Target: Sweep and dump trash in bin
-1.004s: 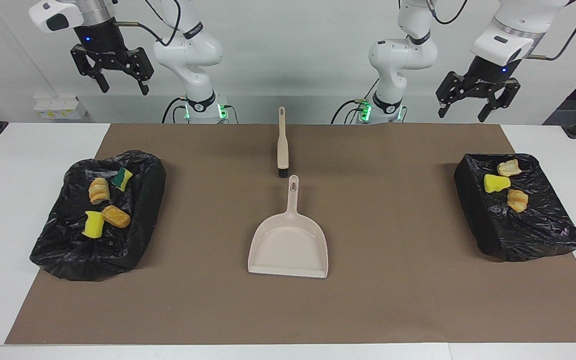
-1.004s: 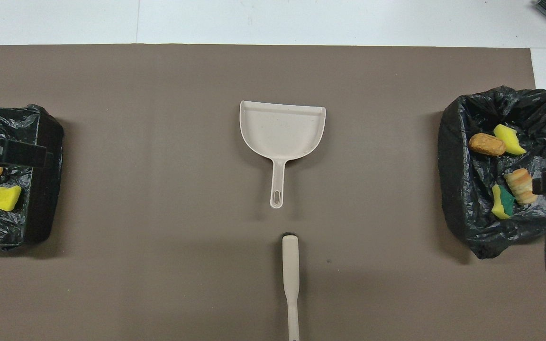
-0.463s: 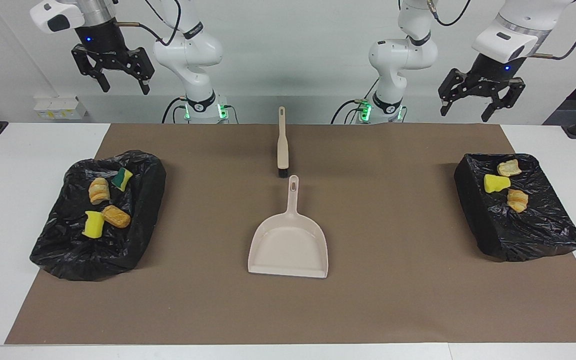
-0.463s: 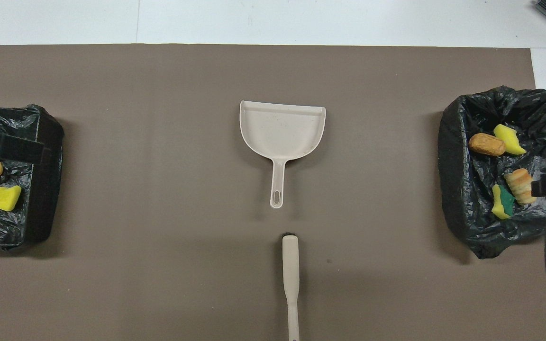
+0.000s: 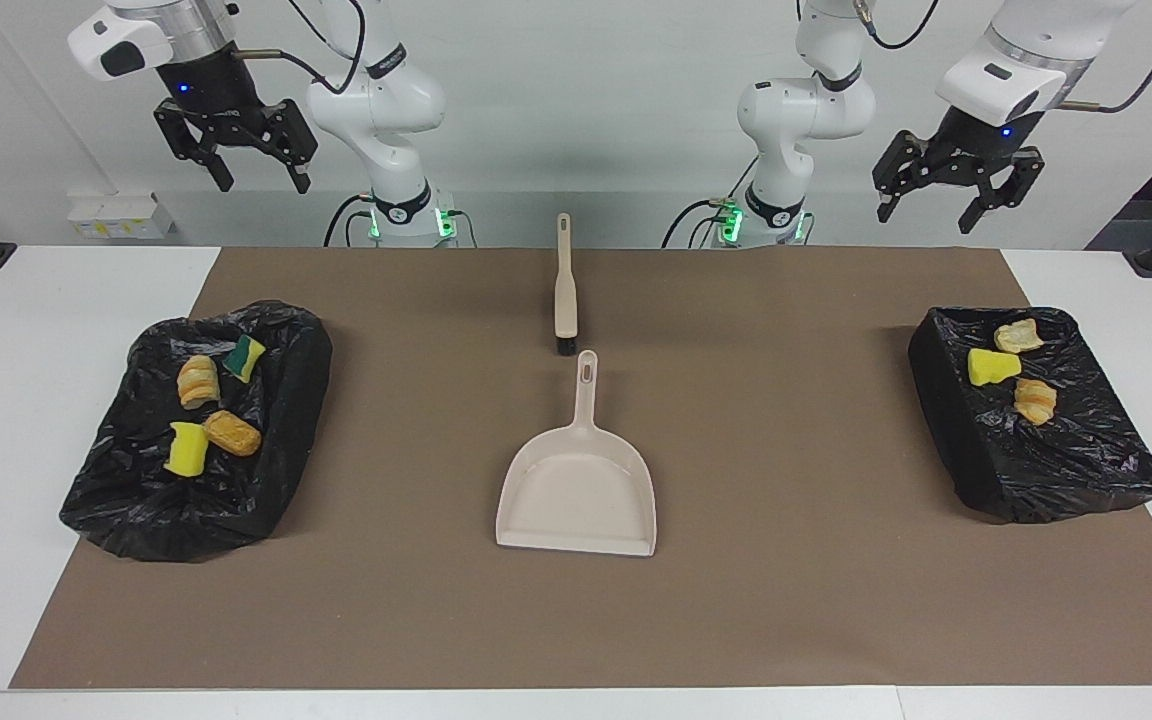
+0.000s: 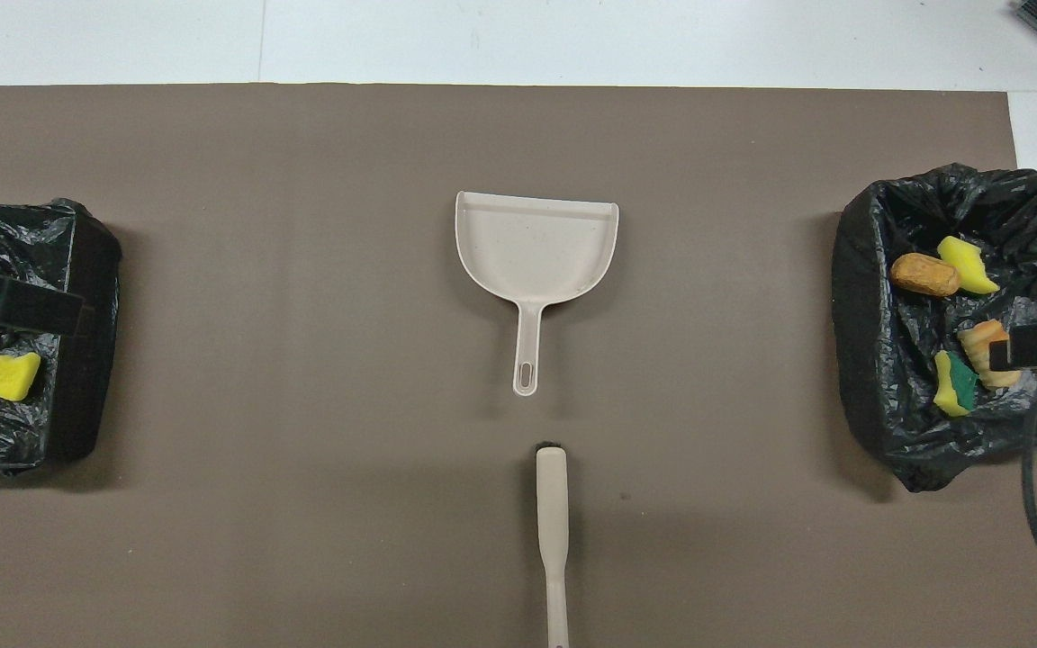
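The trash lies in two black-lined bins. The bin [image 5: 116, 505] at the right arm's end holds two bread chunks [image 5: 231, 432], a yellow sponge [image 5: 186, 449] and a green-backed sponge [image 5: 248, 356]. The bin [image 5: 1056, 480] at the left arm's end holds two bread chunks [image 5: 1035, 400] and a yellow sponge [image 5: 992, 366]. My right gripper [image 5: 265, 186] is open and empty, high above the table edge by its bin. My left gripper [image 5: 924, 220] is open and empty, high by its bin.
The beige dustpan [image 5: 576, 495] lies empty mid-mat, handle toward the robots. The beige brush [image 5: 565, 295] lies in line with it, nearer to the robots, bristles toward the dustpan. A brown mat [image 5: 786, 560] covers the table.
Both grippers have shifted slightly while high in the air, the left one a little upward, the right one a little toward the middle. Trash, dustpan and brush have not moved.
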Tool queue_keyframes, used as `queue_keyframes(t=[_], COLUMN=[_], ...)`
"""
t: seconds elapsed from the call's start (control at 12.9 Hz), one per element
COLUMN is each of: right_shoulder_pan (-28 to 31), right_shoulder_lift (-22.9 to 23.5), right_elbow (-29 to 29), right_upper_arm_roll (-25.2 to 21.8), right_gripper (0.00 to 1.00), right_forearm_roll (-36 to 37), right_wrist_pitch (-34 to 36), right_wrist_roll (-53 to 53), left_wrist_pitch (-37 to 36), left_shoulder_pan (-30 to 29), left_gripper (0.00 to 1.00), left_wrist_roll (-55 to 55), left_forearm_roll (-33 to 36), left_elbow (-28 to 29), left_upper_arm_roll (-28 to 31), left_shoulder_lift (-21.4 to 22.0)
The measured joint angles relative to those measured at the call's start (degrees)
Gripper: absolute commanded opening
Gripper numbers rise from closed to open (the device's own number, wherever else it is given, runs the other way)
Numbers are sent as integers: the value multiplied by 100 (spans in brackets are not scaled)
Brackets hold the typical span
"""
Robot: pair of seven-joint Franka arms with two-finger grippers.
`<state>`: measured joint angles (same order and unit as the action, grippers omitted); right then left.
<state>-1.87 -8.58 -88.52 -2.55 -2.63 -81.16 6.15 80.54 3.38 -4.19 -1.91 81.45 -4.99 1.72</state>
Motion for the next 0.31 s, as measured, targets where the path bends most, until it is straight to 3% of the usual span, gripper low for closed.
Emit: queue_keyframes(t=[0.31], right_shoulder_pan=[0], right_shoulder_lift=[10], right_elbow=[14], right_upper_arm_roll=[-37], right_gripper=[100], right_forearm_roll=[-33], right_wrist_pitch=[-6], right_wrist_roll=[133], left_wrist_pitch=[-58], left_shoulder_pan=[0], left_gripper=[100], left_wrist_roll=[0], left_forearm_roll=[10], left_elbow=[0], left_upper_arm_roll=[1], left_shoulder_lift=[6])
